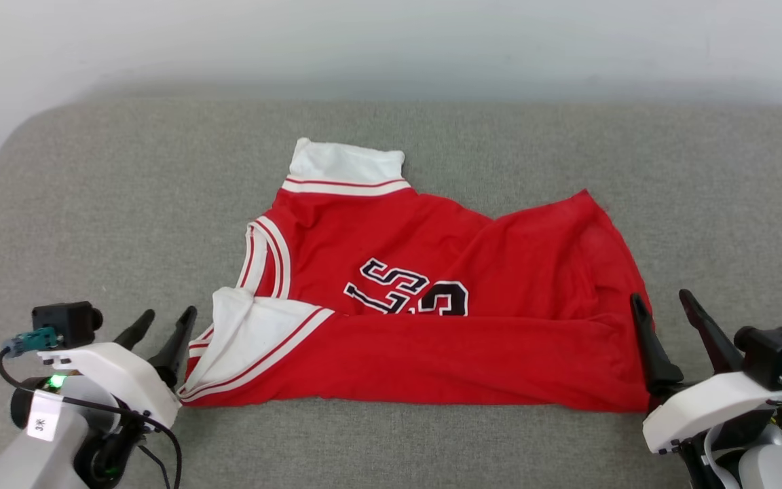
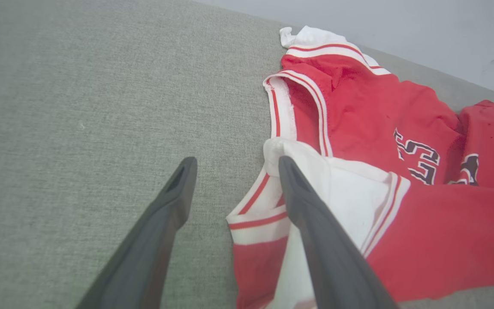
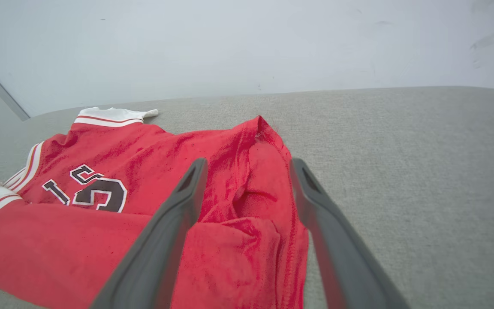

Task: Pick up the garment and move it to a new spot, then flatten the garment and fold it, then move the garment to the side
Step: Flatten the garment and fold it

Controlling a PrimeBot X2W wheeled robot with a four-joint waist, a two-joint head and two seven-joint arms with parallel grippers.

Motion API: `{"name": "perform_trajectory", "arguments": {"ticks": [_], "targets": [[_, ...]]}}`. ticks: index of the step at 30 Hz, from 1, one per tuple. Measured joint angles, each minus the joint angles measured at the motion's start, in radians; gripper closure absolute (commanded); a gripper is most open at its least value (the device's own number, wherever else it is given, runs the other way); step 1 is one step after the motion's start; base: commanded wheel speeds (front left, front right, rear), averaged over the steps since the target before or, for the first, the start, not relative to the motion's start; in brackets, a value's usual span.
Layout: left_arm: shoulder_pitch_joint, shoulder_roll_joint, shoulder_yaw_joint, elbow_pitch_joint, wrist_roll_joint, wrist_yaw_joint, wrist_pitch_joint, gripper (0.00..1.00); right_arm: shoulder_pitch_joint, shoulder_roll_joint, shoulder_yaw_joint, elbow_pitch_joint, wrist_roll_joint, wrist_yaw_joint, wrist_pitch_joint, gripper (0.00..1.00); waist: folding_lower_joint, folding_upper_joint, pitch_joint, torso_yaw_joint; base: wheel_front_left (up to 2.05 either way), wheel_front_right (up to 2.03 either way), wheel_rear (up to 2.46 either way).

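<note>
1. Grey woven upholstery (image 1: 92,204) spreads below a pale wall (image 1: 391,41); the red jersey (image 1: 432,339) lies at its middle, collar towards the robot's left.
2. Its near edge is folded up over the front, hiding part of the black-and-white lettering (image 1: 404,288).
3. By the near white sleeve (image 1: 255,333), the left gripper (image 1: 170,312) stands parted and empty.
4. At the opposite end, the right gripper (image 1: 659,296) is spread wide, gripping nothing, its fingers astride the jersey's edge.
</note>
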Motion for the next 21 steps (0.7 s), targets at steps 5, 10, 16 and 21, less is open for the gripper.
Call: {"name": "perform_trajectory", "arguments": {"ticks": [5, 10, 16, 21], "targets": [[0.017, 0.049, 0.019, -0.047, -0.016, 0.032, 0.034, 0.00, 0.042, 0.019, -0.013, -0.060, -0.039, 0.000, -0.017, 0.00, -0.0001, 0.0000, -0.049, -0.001, 0.00, 0.00, 0.00], [0.028, 0.117, 0.019, -0.165, -0.066, 0.062, 0.192, 0.00, 0.070, 0.032, -0.026, -0.108, -0.050, 0.000, -0.003, 0.00, -0.0002, 0.0000, -0.065, 0.001, 0.00, 0.00, 0.00], [0.068, 0.188, 0.015, -0.318, -0.172, 0.118, 0.412, 0.00, 0.090, 0.043, -0.028, -0.149, -0.057, 0.000, 0.025, 0.00, -0.0002, 0.0000, -0.052, -0.003, 0.00, 0.00, 0.00], [0.089, 0.214, 0.010, -0.379, -0.220, 0.166, 0.508, 0.00, 0.087, 0.052, -0.019, -0.172, -0.057, 0.000, 0.041, 0.00, -0.0001, 0.0000, -0.015, -0.015, 0.00, 0.00, 0.00]]}}
